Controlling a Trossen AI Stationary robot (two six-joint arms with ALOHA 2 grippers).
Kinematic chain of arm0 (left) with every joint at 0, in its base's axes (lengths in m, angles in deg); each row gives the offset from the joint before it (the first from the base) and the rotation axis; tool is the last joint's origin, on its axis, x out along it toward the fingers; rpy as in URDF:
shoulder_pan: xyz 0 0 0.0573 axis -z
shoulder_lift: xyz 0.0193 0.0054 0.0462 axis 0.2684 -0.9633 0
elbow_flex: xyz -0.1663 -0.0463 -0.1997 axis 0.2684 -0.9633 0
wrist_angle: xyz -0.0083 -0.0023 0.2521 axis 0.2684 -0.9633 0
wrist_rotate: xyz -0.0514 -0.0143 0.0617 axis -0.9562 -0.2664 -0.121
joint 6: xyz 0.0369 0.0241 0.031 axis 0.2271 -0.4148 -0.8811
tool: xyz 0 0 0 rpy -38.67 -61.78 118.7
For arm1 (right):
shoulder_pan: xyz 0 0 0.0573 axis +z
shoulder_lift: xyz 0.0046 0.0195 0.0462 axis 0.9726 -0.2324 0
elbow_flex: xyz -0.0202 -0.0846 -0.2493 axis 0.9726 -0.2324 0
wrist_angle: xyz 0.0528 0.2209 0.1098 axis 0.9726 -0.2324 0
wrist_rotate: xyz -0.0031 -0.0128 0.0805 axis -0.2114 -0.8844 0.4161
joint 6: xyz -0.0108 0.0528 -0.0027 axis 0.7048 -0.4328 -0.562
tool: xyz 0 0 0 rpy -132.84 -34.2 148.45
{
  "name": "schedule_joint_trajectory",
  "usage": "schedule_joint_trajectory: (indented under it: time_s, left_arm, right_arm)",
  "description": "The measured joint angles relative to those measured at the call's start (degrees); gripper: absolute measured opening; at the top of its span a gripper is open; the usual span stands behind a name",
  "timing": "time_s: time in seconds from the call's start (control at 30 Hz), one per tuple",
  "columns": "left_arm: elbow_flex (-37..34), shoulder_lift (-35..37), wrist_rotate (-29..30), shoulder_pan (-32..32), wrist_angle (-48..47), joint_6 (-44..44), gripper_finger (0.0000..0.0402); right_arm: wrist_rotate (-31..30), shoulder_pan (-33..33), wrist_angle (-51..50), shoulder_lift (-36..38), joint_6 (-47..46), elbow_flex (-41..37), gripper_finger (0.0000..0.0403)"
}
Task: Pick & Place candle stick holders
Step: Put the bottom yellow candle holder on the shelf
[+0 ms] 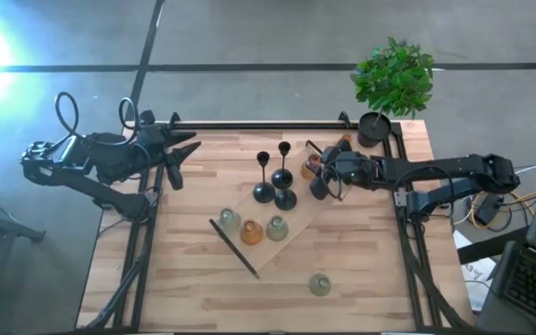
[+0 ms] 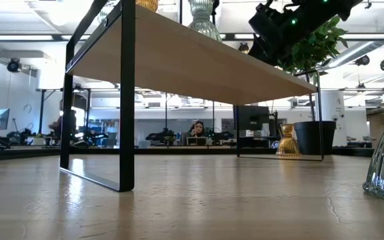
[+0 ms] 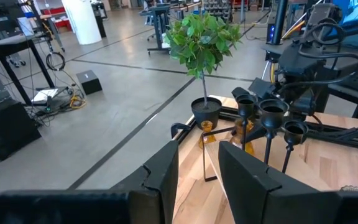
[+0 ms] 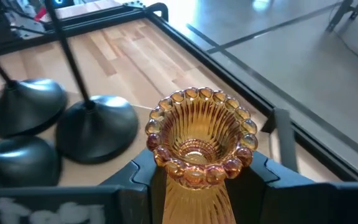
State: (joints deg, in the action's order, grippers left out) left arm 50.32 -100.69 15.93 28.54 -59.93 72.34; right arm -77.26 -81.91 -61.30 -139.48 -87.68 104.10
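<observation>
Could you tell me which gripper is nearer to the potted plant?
Right. The right gripper, holding an amber holder, sits just beside the potted plant; the left gripper waits across the table.

Amber ribbed glass holder [image 4: 199, 140] with a beaded rim. Three holders [image 1: 274, 177] are black. Pale green glass holder [image 1: 319, 285]. Pale wood-grain table [image 1: 194, 279], black frame. Green plant [image 1: 394, 76], black pot [image 1: 373, 128].

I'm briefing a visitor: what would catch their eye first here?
The amber ribbed glass holder clamped in the right gripper near the table's far right side. Beside it three black thin-stemmed holders stand on a raised wooden shelf, with a green potted plant at the far right corner.
</observation>
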Motion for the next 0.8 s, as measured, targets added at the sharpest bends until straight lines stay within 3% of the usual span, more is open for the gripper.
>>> schedule_joint_trajectory:
  time_s: [0.8]
  left_arm:
    - [0.0, 0.0, 0.0, 0.0, 0.0, 1.2, 0.0119]
  right_arm:
    - [4.9, -3.9, 0.0, 0.0, 1.1, 0.0, 0.0117]
